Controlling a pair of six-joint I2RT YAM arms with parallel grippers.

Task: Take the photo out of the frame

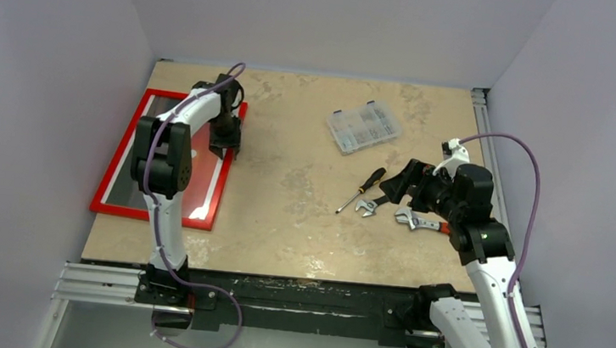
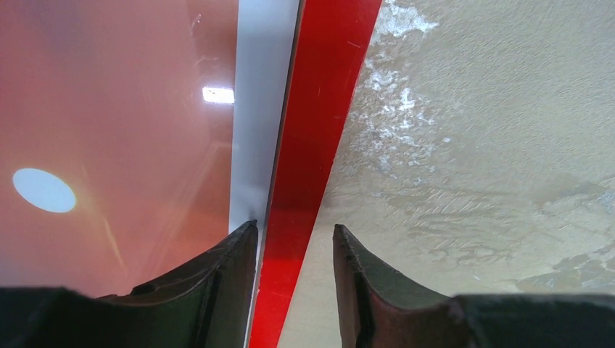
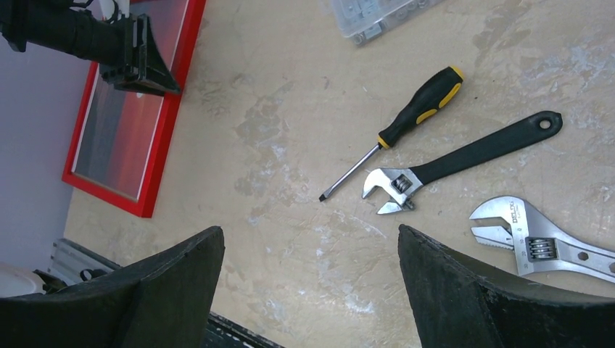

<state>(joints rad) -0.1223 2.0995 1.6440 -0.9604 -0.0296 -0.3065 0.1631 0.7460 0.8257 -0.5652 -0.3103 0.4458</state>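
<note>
From above, you see the thin glossy red frame (image 1: 118,151) lying flat at the left of the mottled beige counter (image 1: 283,223), the sunset photo (image 1: 128,189) inside it. At your left wrist, the left pincer (image 2: 294,230) stands narrowly apart astride the frame's bar, one finger over the photo's white strip. At your right wrist, the right pincer (image 3: 310,239) gapes wide and empty, well apart from the frame.

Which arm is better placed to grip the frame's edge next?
Left: the left gripper straddles the frame rail beside the photo; the right gripper hangs open above the wrenches, far from it.
</note>
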